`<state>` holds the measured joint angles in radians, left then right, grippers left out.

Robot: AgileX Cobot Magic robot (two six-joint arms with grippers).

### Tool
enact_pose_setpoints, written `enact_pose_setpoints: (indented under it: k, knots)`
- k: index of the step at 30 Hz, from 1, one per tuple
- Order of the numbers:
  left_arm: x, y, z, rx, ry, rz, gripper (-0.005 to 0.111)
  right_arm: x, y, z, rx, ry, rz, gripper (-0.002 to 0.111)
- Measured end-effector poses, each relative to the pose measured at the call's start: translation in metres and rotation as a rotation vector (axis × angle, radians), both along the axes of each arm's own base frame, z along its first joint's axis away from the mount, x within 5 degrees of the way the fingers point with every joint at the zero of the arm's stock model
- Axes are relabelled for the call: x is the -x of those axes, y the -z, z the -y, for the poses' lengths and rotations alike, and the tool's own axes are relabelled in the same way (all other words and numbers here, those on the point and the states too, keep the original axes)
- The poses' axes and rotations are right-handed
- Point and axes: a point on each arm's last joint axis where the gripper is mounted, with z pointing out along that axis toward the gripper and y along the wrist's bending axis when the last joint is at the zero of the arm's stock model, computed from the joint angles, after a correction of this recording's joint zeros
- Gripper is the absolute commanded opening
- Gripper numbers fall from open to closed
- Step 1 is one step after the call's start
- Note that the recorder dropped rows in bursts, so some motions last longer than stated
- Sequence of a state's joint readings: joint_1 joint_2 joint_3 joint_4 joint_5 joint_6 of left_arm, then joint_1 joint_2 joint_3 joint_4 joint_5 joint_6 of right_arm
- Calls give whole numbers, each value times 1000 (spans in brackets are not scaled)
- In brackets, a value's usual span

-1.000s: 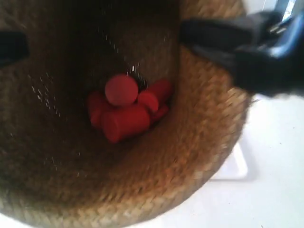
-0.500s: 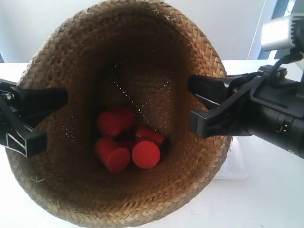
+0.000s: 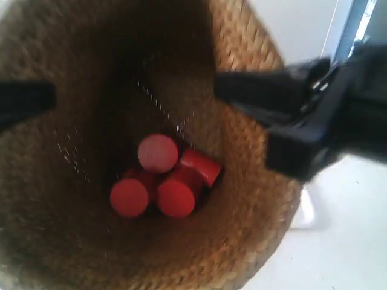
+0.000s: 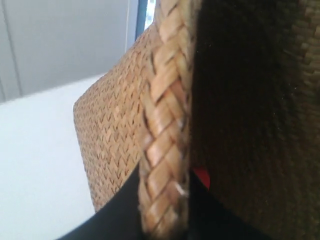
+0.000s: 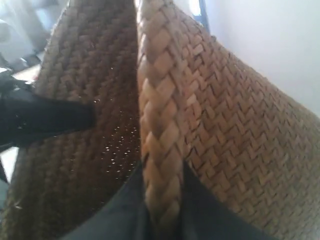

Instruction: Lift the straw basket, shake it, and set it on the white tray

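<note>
Closest in, along the bottom edge of the left wrist view, the left arm's jaws are pinching the braided rim [image 4: 162, 150] of the straw basket [image 4: 112, 135]. One black jaw is lying against the outer weave and the other inside, with no gap showing between them and the rim. Likewise, at the bottom of the right wrist view, the right arm's jaws are clamping the rim from both sides, and the opposite arm's black jaws are showing against the far inner wall at the left of that frame. From the exterior view the basket is filling nearly the whole frame, blurred, its mouth facing the camera, with black jaws reaching onto its rim at mid-left and at upper right. Deeper in, a cluster of red cylinders [image 3: 160, 178] is lying on its bottom, just below centre. Beyond the basket's wall, at lower right, a corner of the white tray [image 3: 308, 212] is peeking out on the white worktop [image 3: 344, 254]; whether the base is touching the tray is hidden.
</note>
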<state>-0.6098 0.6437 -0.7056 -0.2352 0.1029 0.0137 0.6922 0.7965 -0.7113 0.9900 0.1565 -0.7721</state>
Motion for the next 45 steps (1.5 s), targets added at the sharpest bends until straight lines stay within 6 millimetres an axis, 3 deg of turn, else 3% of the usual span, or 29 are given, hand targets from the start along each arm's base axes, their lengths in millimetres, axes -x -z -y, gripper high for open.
enact_pose_setpoints:
  k: [2,4,6,7,9,14,20,22,23,25,27,29,30,33,35,45]
  knots:
    - [13,-19,-8,21,7,126,0,11,-21,7,-37,-14,82,0]
    - [9,-19,-9,-6,-19,234,0,5,-21,9,-11,53,153,0]
    - [-14,7,2,-56,-57,203,0,-22,3,4,62,200,153,0]
    - [-35,40,14,-95,-73,59,0,-45,34,-6,139,275,82,0]
    - [-42,60,18,-111,-72,-72,0,-55,61,-20,207,222,-37,0]
    - [-41,50,16,-102,-86,26,0,-53,48,-19,176,221,-3,0]
    - [-42,54,17,-133,-73,0,0,-57,53,-22,192,219,-19,0]
    - [-31,35,14,-108,-42,-16,0,-46,36,-23,153,141,-10,0]
    - [-18,13,10,-93,-1,9,0,-31,12,-21,96,77,33,0]
    - [-2,-11,3,-65,23,80,0,-11,-19,-12,8,42,121,0]
    - [3,-24,-3,-40,3,185,0,-5,-30,-3,-30,94,198,0]
    - [-11,-14,1,-44,-51,253,0,-20,-17,-1,3,234,236,0]
    - [-21,-3,5,-65,-72,244,0,-33,0,-7,50,293,214,0]
    - [-52,41,16,-128,-108,40,0,-58,52,-25,179,315,48,0]
    - [-53,55,18,-141,-96,-105,0,-56,69,-34,212,234,-50,0]
    - [-45,44,14,-139,-86,-67,0,-50,56,-28,165,242,-16,0]
